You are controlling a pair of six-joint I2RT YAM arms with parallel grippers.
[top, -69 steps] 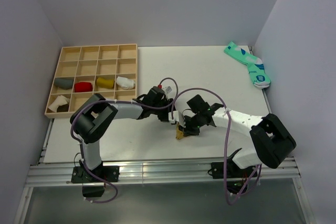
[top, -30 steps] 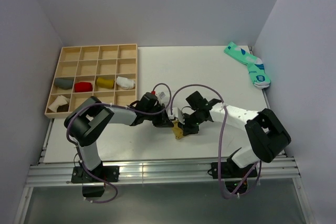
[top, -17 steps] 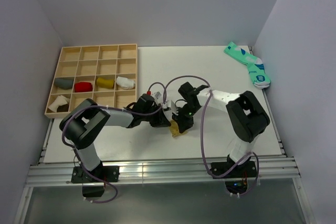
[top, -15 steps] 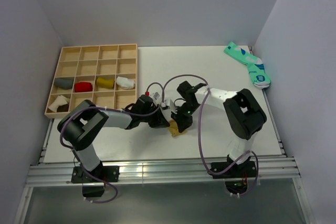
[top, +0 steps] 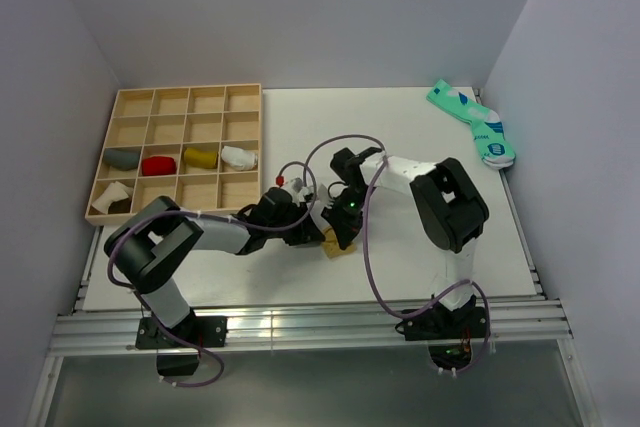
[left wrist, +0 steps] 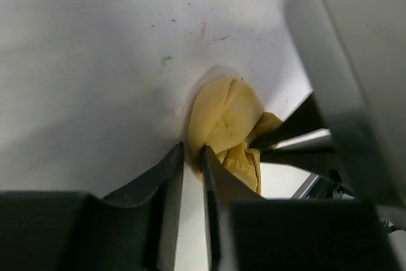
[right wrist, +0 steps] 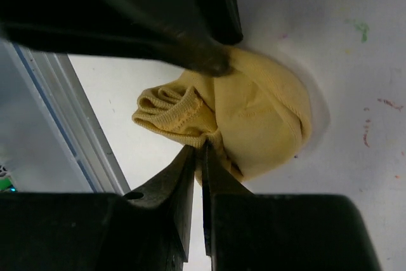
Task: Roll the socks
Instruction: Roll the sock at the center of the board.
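A mustard-yellow sock [top: 336, 245], bunched into a loose ball, lies on the white table near the front middle. Both grippers meet over it. My right gripper [top: 344, 231] comes from the right and is shut on a fold beside the ribbed cuff [right wrist: 166, 111]; in the right wrist view the right gripper [right wrist: 202, 149] pinches yellow fabric. My left gripper [top: 318, 232] reaches from the left. In the left wrist view the left gripper [left wrist: 192, 150] has its jaws a narrow slit apart, the sock [left wrist: 227, 117] touching its tips. The beige banded sock is in the tray's front left compartment.
A teal patterned sock [top: 475, 124] lies at the table's back right corner. A wooden compartment tray [top: 188, 88] sits at the back left, holding rolled socks: grey [top: 123, 158], red [top: 158, 164], yellow [top: 200, 157], white [top: 238, 156]. The table's front edge rail [top: 300, 319] is close.
My left jaws have parted slightly from shut. The right arm has folded in, its elbow swinging left, while its gripper stays on the sock. The sock has barely shifted.
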